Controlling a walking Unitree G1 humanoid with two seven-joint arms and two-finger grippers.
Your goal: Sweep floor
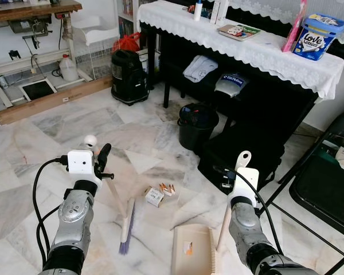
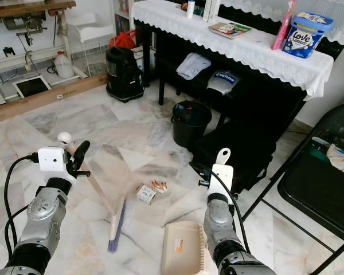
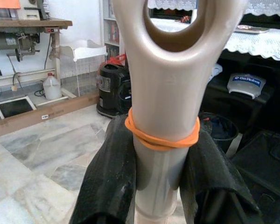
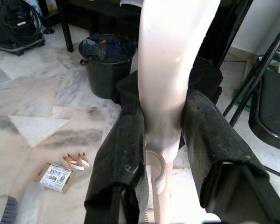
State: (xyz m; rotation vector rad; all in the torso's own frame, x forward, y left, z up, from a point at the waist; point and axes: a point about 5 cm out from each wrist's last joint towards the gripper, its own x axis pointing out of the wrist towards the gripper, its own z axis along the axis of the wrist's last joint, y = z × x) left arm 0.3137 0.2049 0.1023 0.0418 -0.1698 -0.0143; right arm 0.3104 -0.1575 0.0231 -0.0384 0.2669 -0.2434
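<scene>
My left gripper (image 1: 104, 156) is shut on the upper end of a pale broom handle (image 3: 161, 88) ringed by an orange rubber band. The handle slants down to the purple-bristled broom head (image 1: 126, 230) on the marble floor. My right gripper (image 4: 161, 109) is shut on the upright handle (image 1: 241, 161) of a beige dustpan (image 1: 192, 250), which rests on the floor before me. Between broom and dustpan lie a small cardboard box (image 1: 155, 196) and some orange-and-white paper scraps (image 1: 167, 188).
A black bin (image 1: 198, 123) and a black case (image 1: 241, 154) stand ahead by a table with a white lace cloth (image 1: 246, 48). A black folding chair (image 1: 327, 183) is close on the right. A black vacuum (image 1: 129, 77) and a wooden board (image 1: 51, 100) lie farther left.
</scene>
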